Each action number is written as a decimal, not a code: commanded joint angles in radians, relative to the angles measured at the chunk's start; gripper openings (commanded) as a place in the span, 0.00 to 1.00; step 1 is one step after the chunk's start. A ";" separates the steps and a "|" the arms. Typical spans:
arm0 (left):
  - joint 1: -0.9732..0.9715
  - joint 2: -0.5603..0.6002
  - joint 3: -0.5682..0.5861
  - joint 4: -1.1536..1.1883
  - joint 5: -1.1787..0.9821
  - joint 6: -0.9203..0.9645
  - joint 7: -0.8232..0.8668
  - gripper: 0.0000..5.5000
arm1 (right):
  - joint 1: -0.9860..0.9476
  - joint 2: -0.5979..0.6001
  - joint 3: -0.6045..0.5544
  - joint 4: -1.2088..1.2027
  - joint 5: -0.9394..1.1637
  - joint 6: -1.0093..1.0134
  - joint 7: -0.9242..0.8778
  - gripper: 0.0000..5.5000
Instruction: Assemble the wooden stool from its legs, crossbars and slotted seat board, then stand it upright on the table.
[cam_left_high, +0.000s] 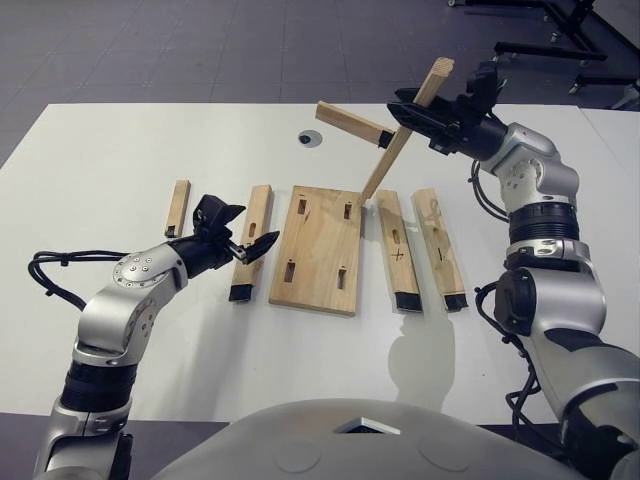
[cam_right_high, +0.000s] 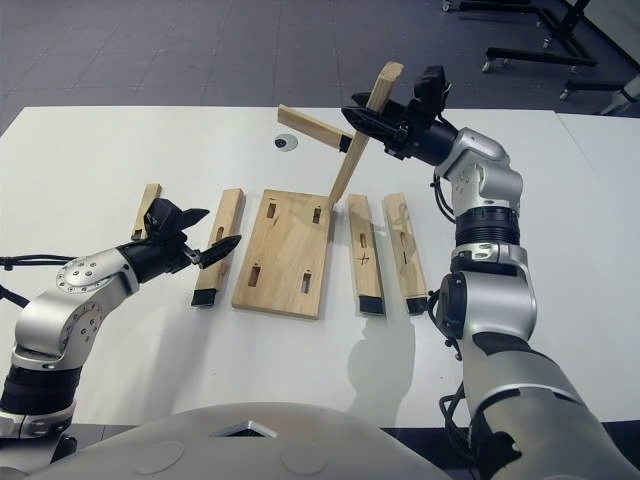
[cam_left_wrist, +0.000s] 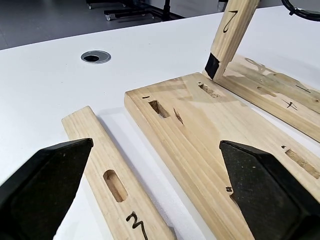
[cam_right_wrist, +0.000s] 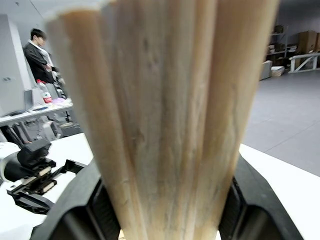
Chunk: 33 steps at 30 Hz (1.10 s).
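Far L on the table (cam_left_high: 100, 150): a short crossbar (cam_left_high: 177, 207) lies flat, nothing touching it. Next, your left gripper (cam_left_high: 243, 230) hangs low over leg no. 3 (cam_left_high: 244, 275), jaws spread wide, pinching nothing. In the wrist cam they straddle that leg & the near edge of the seat board (cam_left_high: 318, 250). Can't tell if a tip touches wood. The board lies flat mid-table, four slots up, just beside leg no. 3.

Over the board's far R corner is the held leg (cam_left_high: 392, 155), tilted, black-tipped end down at the far R slot. Can't tell if it's in the slot or just beside it. A second crossbar (cam_left_high: 350, 121) juts from its upper part toward your L. Your right gripper (cam_left_high: 415, 112) is clamped on that leg near its top. R of the board a spare leg (cam_left_high: 397, 250) & an outer leg (cam_left_high: 440, 247) lie flat, side by side.

Handling, my read:
- The parts look like light, stiff softwood, not fragile. Faces are smooth, so prob a bit slippery in the pads.
- The T-shaped assy is off-balance, and the crossbar's wt will want to twist it in the grip. Hold across flat faces, close to the joint.
- The slot fit is prob snug, so bring the leg upright & square before pressing.
- The board may skate on the table under a push. Your L gripper could steady its edge.
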 joint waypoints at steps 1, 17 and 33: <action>0.003 -0.001 -0.006 0.012 0.010 -0.007 -0.004 0.84 | -0.037 -0.003 0.007 0.025 0.009 -0.037 0.067 0.37; 0.018 -0.007 -0.021 0.015 0.028 -0.012 -0.011 0.84 | -0.050 0.045 0.018 0.131 0.000 -0.156 0.198 0.37; 0.036 -0.016 -0.029 0.005 0.030 -0.013 -0.014 0.84 | -0.102 0.025 0.017 0.249 -0.035 -0.203 0.228 0.37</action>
